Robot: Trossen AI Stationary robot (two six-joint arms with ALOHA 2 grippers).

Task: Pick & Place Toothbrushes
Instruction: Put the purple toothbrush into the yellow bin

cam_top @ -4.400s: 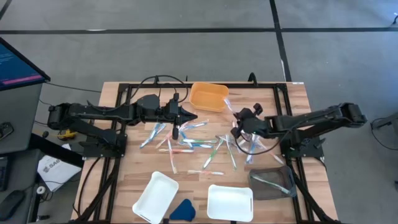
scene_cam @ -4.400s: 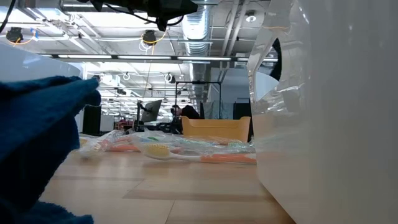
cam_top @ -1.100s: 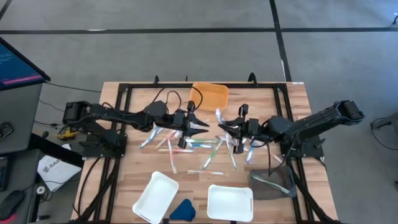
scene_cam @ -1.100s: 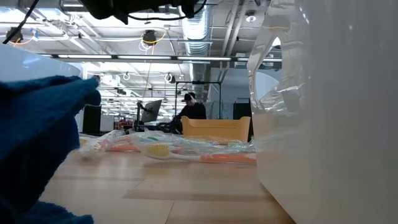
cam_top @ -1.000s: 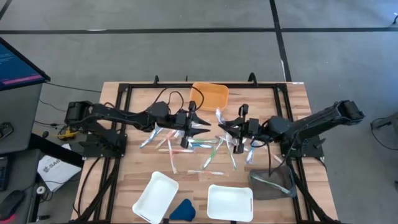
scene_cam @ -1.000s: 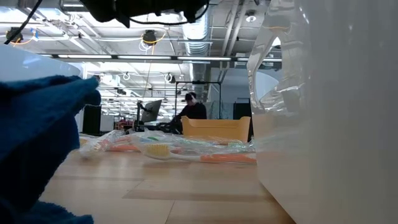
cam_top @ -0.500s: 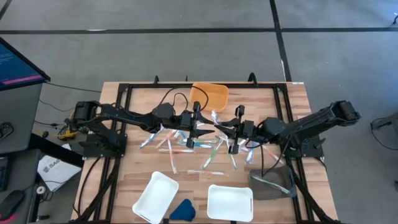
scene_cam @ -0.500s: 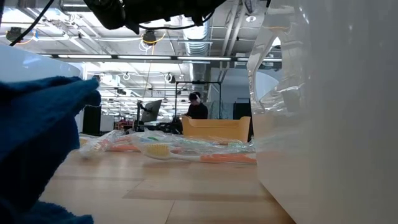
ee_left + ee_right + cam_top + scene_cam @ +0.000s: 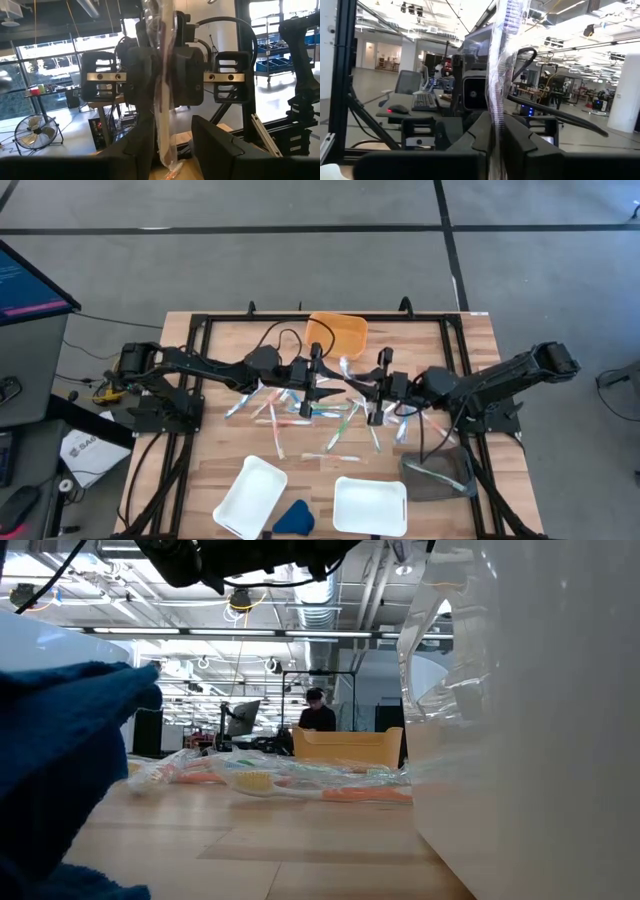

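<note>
**Handover above the table's middle.** Along the near edge of the table (image 9: 310,475), two white trays (image 9: 250,495) (image 9: 369,504) are lying with a dark-blue wedge (image 9: 294,517) between them. A dark tray (image 9: 408,470) is sitting at the near right corner, with one brush lying in it.

Most of the toothbrushes (image 9: 300,412) are lying scattered over the middle of the table, some crossing one another.

Above that scatter the two arms are reaching in from the left and right edges, and their grippers are facing each other tip to tip. The right gripper (image 9: 372,392) is pinching a wrapped toothbrush (image 9: 499,60) between fingers that are drawn close together. The brush is standing upright in its clear wrapper.

The left gripper (image 9: 322,380) is standing with its fingers (image 9: 145,142) parted. The wrapped toothbrush is hanging in the gap between them, close against one finger; whether it is touching that finger cannot be told.

An orange tray (image 9: 336,336) is resting at the middle of the far edge. Beyond the table, a person (image 9: 318,715) is showing in the room.
</note>
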